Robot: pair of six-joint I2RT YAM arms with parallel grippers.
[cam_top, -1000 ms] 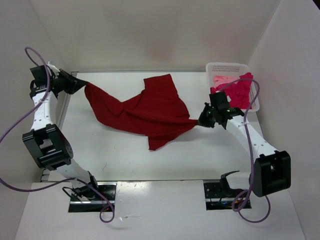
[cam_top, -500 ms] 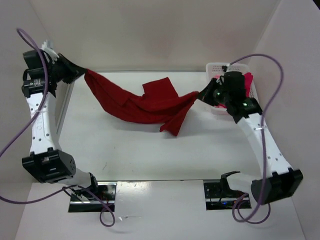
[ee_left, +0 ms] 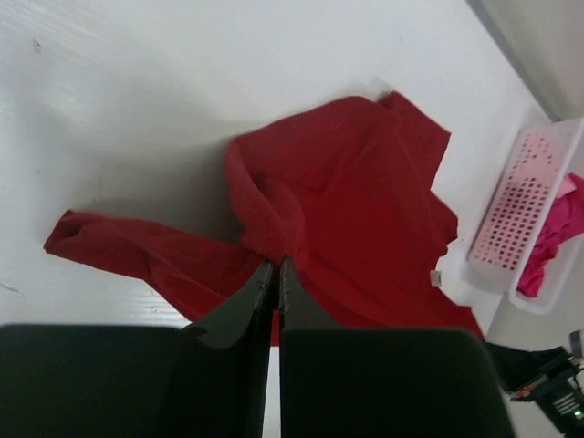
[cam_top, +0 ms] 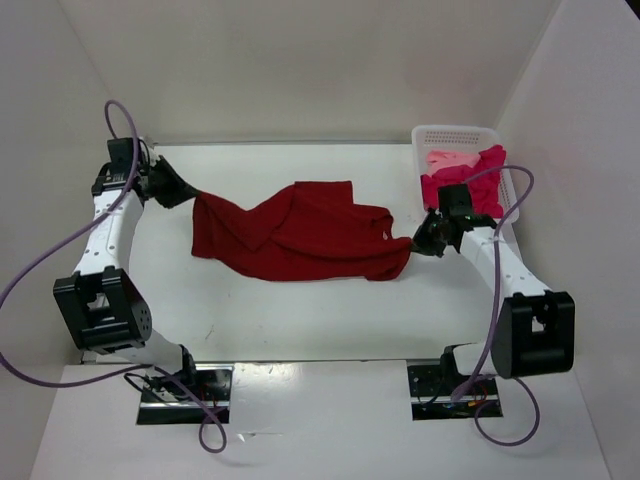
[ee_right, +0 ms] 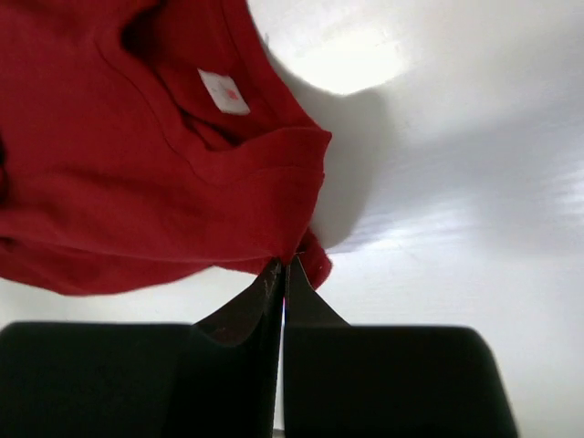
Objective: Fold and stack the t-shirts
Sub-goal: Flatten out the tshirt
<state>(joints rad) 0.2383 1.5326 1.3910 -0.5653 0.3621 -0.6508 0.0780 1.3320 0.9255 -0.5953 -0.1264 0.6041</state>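
Across the middle of your white counter (cam_top: 300,320), the dark red cloth t-shirt (cam_top: 300,235) lies bunched in loose folds, drawn out sideways between your two hands.

Your left hand (cam_top: 188,193) is at the shirt's left end, toward the far left corner of the counter. Its fingers (ee_left: 242,306) are pressed almost together and pinch a ridge of the red cloth at their tips. From that pinch the shirt spreads away to the right, with one sleeve-like flap trailing to the near side.

Your right hand (cam_top: 420,240) is at the shirt's right end. Its fingers (ee_right: 251,306) are pressed tight together on a folded edge of the cloth beside the neck opening. The small white tag (ee_right: 224,91) shows inside the collar, just beyond the fingertips. All of the shirt lies to the left of this hand.

Near your right hand, in the far right corner, stands the white perforated plastic basket (cam_top: 432,135). It holds a bright magenta-pink shirt (cam_top: 478,190) and a pale pink shirt (cam_top: 448,158), both in a heap. The red shirt lies apart from the basket.
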